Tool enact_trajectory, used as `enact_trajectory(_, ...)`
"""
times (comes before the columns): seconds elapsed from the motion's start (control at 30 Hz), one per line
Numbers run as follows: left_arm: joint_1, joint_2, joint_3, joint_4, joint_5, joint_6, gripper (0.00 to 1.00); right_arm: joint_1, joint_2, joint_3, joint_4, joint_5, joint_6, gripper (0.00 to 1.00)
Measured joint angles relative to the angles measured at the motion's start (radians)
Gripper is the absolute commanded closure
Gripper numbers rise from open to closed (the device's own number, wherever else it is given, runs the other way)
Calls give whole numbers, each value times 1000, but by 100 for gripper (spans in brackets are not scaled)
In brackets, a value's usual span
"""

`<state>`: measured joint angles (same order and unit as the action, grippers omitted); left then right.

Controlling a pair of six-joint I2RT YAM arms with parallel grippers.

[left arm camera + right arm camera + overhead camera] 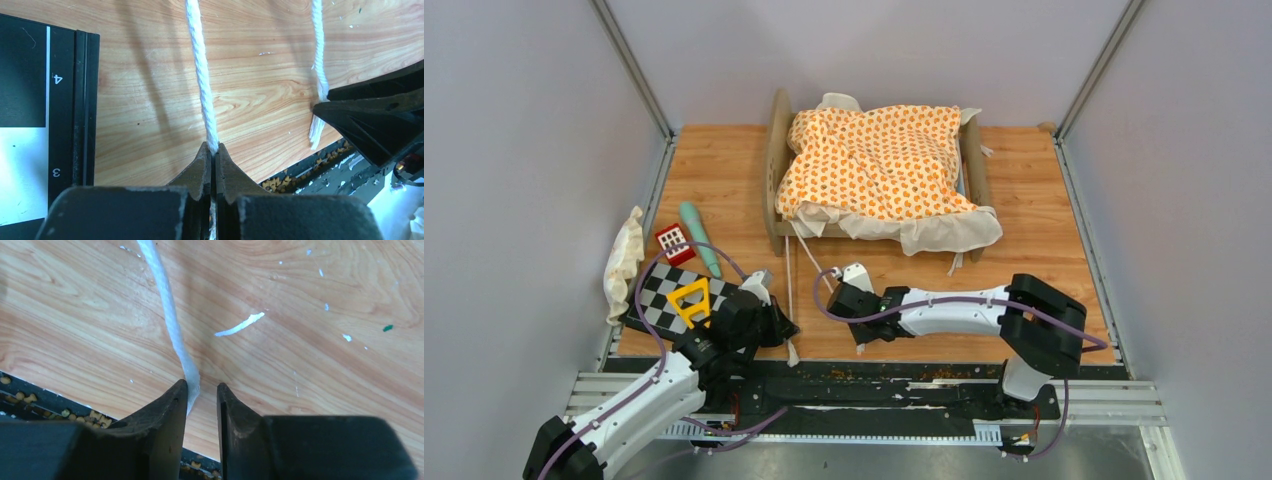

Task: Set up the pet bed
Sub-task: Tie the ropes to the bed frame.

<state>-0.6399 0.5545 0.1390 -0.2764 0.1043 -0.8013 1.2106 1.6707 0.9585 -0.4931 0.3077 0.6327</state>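
Looking first at the near edge of the table, we found the left gripper closed tight, its jaws pinching a white cord that ran away over the wood. Just to its right, the right gripper stood slightly parted. A second cord lay against the inner face of one finger, not clamped. Both states were plain only in the wrist views; from above, the arms' own bodies hid the fingertips. The left wrist view also caught the edge of a checkerboard on its left side.

Farther back, and seen only from overhead, the pet bed sat at the far middle of the table, well apart from both grippers, with the cords trailing from its near side toward them. Its long axis ran left to right, one rounded end board at each side. An orange-patterned cushion covered it, its cream edge spilling over the near right corner.
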Motion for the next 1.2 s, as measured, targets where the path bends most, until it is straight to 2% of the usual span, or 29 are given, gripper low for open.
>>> enact_trajectory(0.07,0,1,0,1,0,0,100,0,-20,-2,-19,-2,-1,61)
enact_trajectory(0.2,0,13,0,11,4,0,100,0,-59,3,-29,-3,-7,54)
enact_trajectory(0.53,0,24,0,28,11,-2,100,0,-63,63,40,-42,-42,47)
enact_trajectory(0.87,0,24,0,32,18,-3,100,-18,90,119,101,-76,-149,44)
enact_trajectory(1.07,0,24,0,33,18,-4,100,-25,122,114,142,-123,-170,50)
enact_trajectory(1.2,0,24,0,34,18,-4,100,-13,122,107,151,-107,-171,69)
